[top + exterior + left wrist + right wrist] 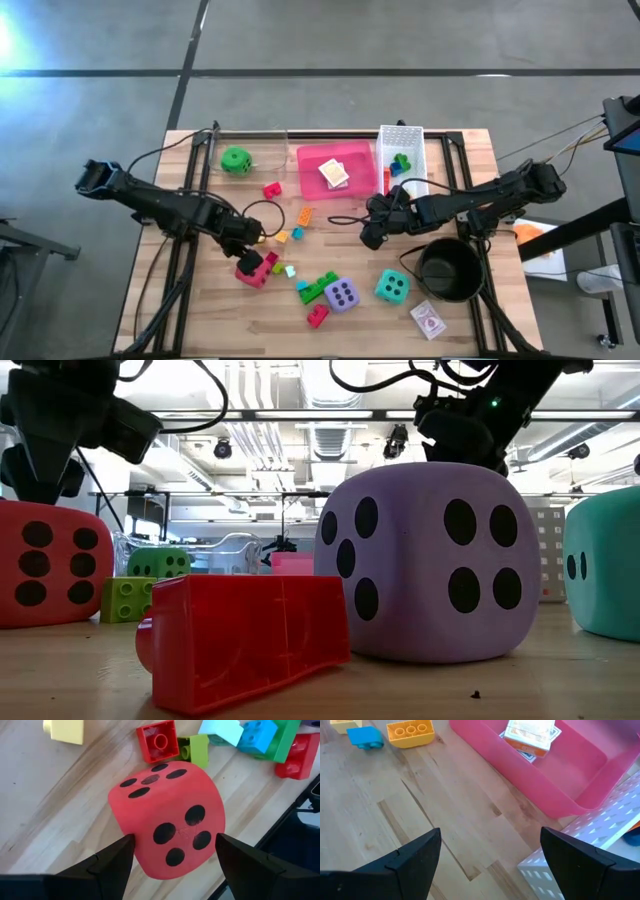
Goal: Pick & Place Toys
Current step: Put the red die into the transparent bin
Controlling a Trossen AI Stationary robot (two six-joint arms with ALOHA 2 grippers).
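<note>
A red soft die rests on the table near its front left, with small bricks beside it. My left gripper hangs open just above it, pointing steeply down, one finger to either side of the die's upper part. In the low view its fingers end just over the die's top. My right gripper hovers open over bare wood at mid table, near the pink tray. The purple die and the teal die sit apart on the table, and the green die sits in the clear bin at the far left.
The pink tray holds a card pack. The white mesh basket stands at the far right, and the black pot at the near right, with a card pack in front of it. Loose bricks lie near the front, and orange ones at mid table.
</note>
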